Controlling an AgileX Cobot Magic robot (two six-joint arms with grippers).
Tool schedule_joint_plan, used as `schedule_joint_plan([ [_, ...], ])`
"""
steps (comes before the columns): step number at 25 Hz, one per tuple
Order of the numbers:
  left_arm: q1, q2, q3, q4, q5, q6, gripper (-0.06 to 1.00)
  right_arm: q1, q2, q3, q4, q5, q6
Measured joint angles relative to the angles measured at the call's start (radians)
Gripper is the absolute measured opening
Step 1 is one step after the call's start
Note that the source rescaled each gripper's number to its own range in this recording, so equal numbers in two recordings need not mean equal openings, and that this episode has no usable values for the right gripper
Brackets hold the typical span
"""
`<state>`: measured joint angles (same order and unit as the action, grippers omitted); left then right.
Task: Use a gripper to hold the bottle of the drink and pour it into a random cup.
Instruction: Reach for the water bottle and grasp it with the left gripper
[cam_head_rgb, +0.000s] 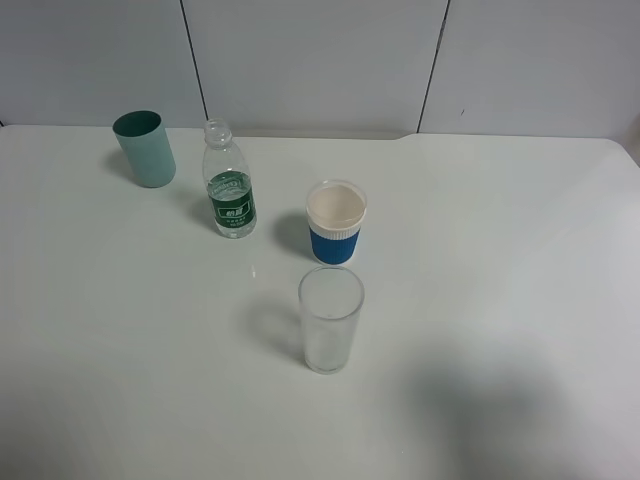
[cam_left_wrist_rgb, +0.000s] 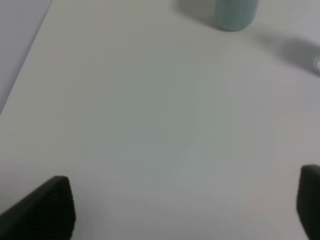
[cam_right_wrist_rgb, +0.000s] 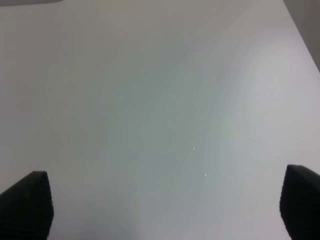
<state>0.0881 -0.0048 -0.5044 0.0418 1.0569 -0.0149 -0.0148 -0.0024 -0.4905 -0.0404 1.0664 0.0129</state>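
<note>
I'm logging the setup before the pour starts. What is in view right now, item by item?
tumbler: one, teal, back left of the table, upright
bottle: one, clear with a dark green label, just right of the tumbler, upright
paper cup: one, white with a blue sleeve, mid-table, right of the bottle
glass: one, clear, in front of the paper cup, nearest the high camera
table: one, white, under everything
wall panels: pale grey, behind the table
left gripper: one, black fingers, open, above bare table, holding nothing
right gripper: one, black fingers, open, above bare table, holding nothing
</note>
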Motion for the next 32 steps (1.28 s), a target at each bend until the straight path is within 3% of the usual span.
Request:
schedule_joint_plan([
  [32, 0.000, 0.000, 0.000, 0.000, 0.000, 0.000, 0.80, 0.000, 0.000, 0.000, 0.000, 0.000, 0.000],
])
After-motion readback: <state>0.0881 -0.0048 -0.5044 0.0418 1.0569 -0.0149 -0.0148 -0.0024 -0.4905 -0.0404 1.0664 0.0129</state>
